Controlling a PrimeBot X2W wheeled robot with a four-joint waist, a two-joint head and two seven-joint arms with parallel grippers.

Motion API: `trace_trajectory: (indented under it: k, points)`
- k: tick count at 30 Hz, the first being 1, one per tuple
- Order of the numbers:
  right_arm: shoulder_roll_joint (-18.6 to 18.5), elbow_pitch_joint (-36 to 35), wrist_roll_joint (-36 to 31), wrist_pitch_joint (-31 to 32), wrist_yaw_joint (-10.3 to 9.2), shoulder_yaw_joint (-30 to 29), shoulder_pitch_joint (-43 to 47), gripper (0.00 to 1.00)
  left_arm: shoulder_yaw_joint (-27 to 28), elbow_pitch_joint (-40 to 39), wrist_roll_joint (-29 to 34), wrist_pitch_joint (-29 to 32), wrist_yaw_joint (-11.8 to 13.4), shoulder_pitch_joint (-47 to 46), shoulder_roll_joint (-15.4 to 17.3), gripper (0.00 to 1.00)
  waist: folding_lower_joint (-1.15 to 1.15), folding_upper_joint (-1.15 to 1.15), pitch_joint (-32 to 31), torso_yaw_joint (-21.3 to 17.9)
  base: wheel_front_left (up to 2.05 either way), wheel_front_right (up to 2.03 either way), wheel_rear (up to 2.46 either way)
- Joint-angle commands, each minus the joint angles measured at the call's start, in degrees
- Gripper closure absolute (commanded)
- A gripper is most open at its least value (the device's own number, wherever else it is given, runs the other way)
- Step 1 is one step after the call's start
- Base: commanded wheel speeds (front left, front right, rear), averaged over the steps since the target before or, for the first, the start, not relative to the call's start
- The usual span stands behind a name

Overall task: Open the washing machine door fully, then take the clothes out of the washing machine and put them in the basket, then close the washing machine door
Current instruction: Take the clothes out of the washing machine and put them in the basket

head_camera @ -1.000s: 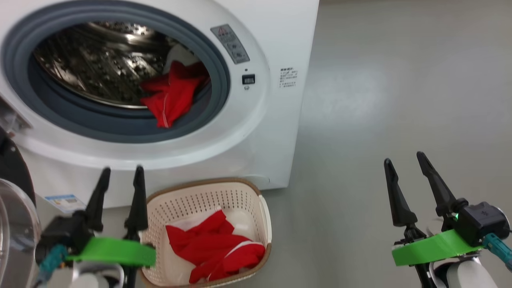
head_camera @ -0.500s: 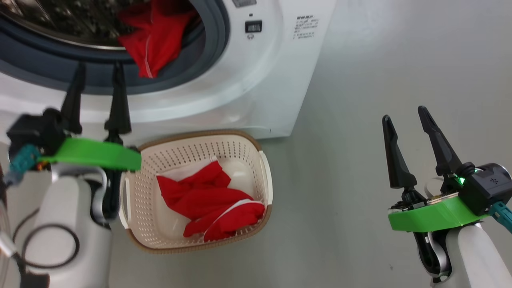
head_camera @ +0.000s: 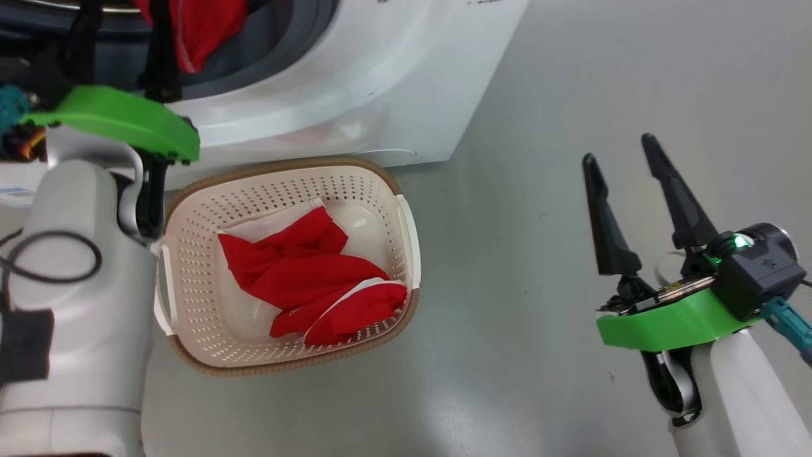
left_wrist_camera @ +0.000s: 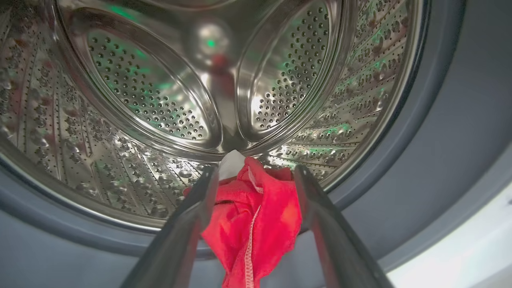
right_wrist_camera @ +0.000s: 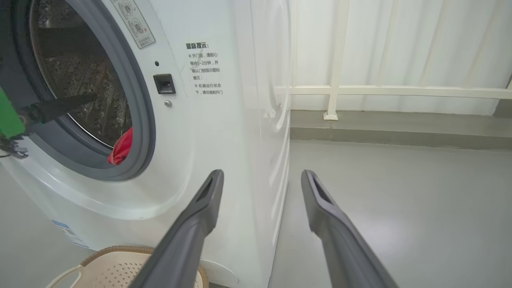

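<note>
The white washing machine (head_camera: 355,76) stands open, its steel drum (left_wrist_camera: 152,92) bare at the back. A red garment (left_wrist_camera: 256,224) with white trim hangs over the grey rubber ring (left_wrist_camera: 440,140), with a white cloth piece (left_wrist_camera: 232,164) behind it. My left gripper (left_wrist_camera: 256,173) is open at the mouth of the opening. The garment shows between its fingers, which are not closed on it. More red clothes (head_camera: 298,273) lie in the cream basket (head_camera: 190,209) on the floor below. My right gripper (head_camera: 618,149) hangs open and empty over the floor to the right. The washing machine door is out of view.
My pale left forearm (head_camera: 82,285) hangs against the basket's left side. Grey floor (head_camera: 571,76) stretches to the right of the machine. A white railing (right_wrist_camera: 380,91) and a curtain stand beyond the machine's right side, above a low step.
The head camera has tilted down. My left gripper has moved from beside the basket to the drum opening, by the red garment. The right gripper has moved lower, still open.
</note>
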Motion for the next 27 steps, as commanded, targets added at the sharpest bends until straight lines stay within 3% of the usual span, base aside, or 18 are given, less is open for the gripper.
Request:
trace_trajectory:
  k: [1, 5, 14, 20, 27]
  points:
    - [0.03, -1.09, 0.38, -0.37, 0.37, 1.84, -0.26, 0.00, 0.97, -0.12, -0.38, -0.44, -0.50, -1.75, 2.47, 0.00, 0.00, 0.00, 0.48, -0.90, 0.00, 0.00, 0.00]
    - [0.03, -0.46, 1.09, -0.37, 0.37, 2.46, -0.18, 0.00, 0.87, 6.89, -3.21, 0.26, -1.19, -6.16, 2.49, 0.00, 0.00, 0.00, 0.60, -1.77, 0.00, 0.00, 0.00]
    - [0.03, 0.89, 1.52, -0.37, 0.37, 3.38, 0.05, 0.00, -3.80, 18.72, -6.20, 9.28, -1.50, -13.73, 4.58, 0.00, 0.00, 0.00, 1.01, -3.31, 0.00, 0.00, 0.00]
    - [0.03, 1.82, 1.93, -0.37, 0.37, 3.56, 0.13, 0.00, -8.36, 22.85, -7.15, 15.53, -1.51, -15.70, 6.15, 0.00, 0.00, 0.00, 0.99, -3.92, 0.00, 0.00, 0.00]
    - [0.03, 1.59, 1.97, -0.37, 0.37, 3.23, 0.40, 0.00, -10.10, 25.49, -8.97, 17.97, -1.52, -16.17, 6.53, 0.00, 0.00, 0.00, 1.06, -4.31, 0.00, 0.00, 0.00]
